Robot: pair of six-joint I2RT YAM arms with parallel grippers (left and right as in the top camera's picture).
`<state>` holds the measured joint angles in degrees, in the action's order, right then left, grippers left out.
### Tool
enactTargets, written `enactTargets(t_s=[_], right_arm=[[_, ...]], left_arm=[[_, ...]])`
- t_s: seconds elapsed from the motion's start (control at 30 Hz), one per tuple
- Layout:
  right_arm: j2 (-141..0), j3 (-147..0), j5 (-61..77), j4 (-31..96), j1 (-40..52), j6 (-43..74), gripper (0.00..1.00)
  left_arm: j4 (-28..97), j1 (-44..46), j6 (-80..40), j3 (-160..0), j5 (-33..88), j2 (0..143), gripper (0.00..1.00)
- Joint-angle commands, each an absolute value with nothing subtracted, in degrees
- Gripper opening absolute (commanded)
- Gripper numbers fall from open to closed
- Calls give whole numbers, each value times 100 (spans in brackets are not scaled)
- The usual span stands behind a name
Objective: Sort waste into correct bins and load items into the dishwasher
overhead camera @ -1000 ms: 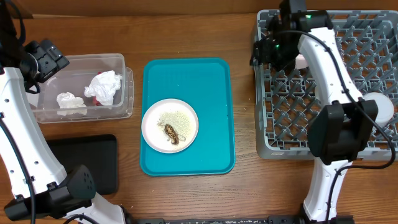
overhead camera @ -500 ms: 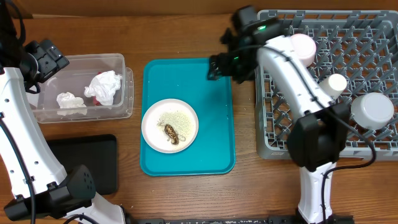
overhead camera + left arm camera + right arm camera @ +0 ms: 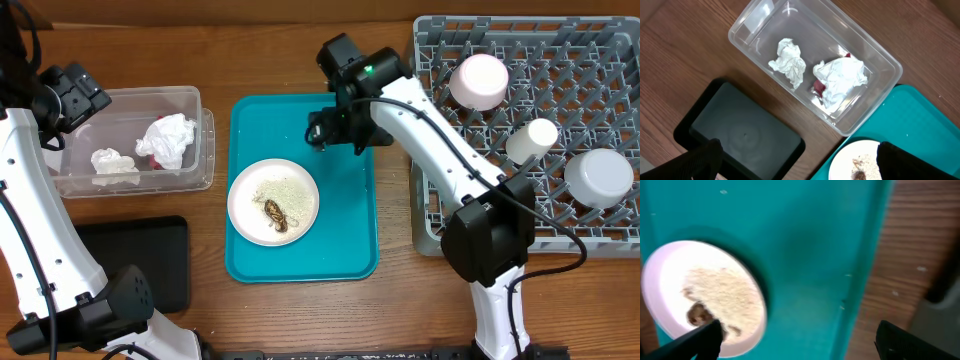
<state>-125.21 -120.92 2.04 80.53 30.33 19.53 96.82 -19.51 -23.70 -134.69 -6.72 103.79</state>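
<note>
1. Left gripper spread, empty, clear tub just ahead of it; tissues + red wrapper inside.
2. Plate w/ rice + scrap sits close beside right gripper, fingers wide apart, empty.
3. Imo plate-clearing step; next: drop onto scrap, pinch gently.

My right wrist picture is all blurry. The plate is cut off at its left edge, and the brown scrap is just a smudge. Only the tips of my right pincer show, in the bottom corners. In my left wrist picture the red wrapper hides mostly under a tissue. From above, the rack runs off the right side.
</note>
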Motion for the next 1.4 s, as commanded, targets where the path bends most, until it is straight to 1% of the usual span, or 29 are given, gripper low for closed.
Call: enactTargets(t_s=[0.0,0.07,0.17,0.33,0.47,0.77,0.83,1.03,1.27,1.37], right_arm=[[-12210,-12602,-1166,8335,2711,2108,100],[-12138,-12899,-1868,8709,2480,2108,100],[-12027,-13347,-2335,9190,2060,2108,100],[-11845,-13712,-2252,9397,1044,2134,100],[-11821,-13712,-1898,9511,148,2132,100],[-11830,-13710,99,9500,-1684,2130,100],[-11830,-13710,309,9450,-1903,2130,100],[-11830,-13710,331,9419,-2285,2128,100],[-11830,-13710,331,9419,-2340,2128,100],[-11830,-13710,331,9419,-2338,2128,100]], left_arm=[[9679,-1946,-2425,-13472,-746,10370,100],[9679,-1946,-2425,-13472,-746,10370,100],[9679,-1946,-2425,-13472,-746,10370,100],[9679,-1946,-2425,-13472,-746,10370,100],[9679,-1946,-2425,-13472,-746,10370,100],[9679,-1946,-2425,-13472,-746,10370,100],[9679,-1946,-2425,-13472,-746,10370,100],[9679,-1946,-2425,-13472,-746,10370,100],[9677,-1946,-2449,-13472,-729,10370,100],[9651,-1946,-2493,-13472,-353,10370,100]])
